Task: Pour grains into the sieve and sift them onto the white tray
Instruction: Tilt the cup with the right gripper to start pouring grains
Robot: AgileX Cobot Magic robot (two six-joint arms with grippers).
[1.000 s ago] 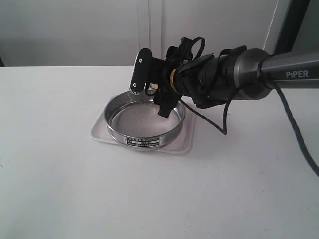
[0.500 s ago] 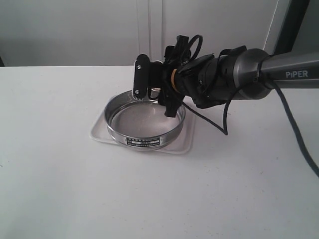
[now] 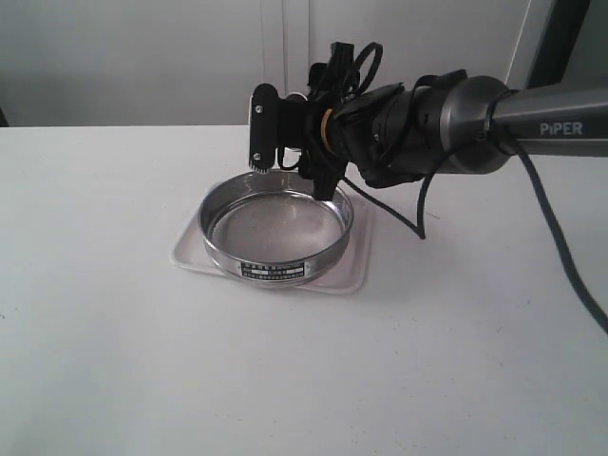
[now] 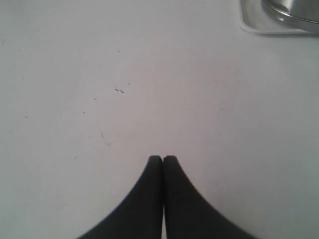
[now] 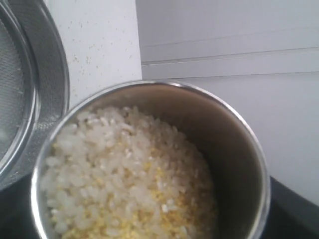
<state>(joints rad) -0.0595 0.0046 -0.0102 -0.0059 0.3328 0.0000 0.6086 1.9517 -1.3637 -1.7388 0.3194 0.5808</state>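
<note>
Grains lay unpoured in the steel cup clamped by the right gripper over the sieve on the white tray (left gripper idle, jaws together on nothing); a slow tilt toward mesh centre was advisable.

On the sieve the label has print too small to read. In the exterior view the right gripper covers nearly all of the steel cup; the right wrist view cuts off its lower part. The left wrist view shows only one corner of the white tray and of the sieve.
</note>
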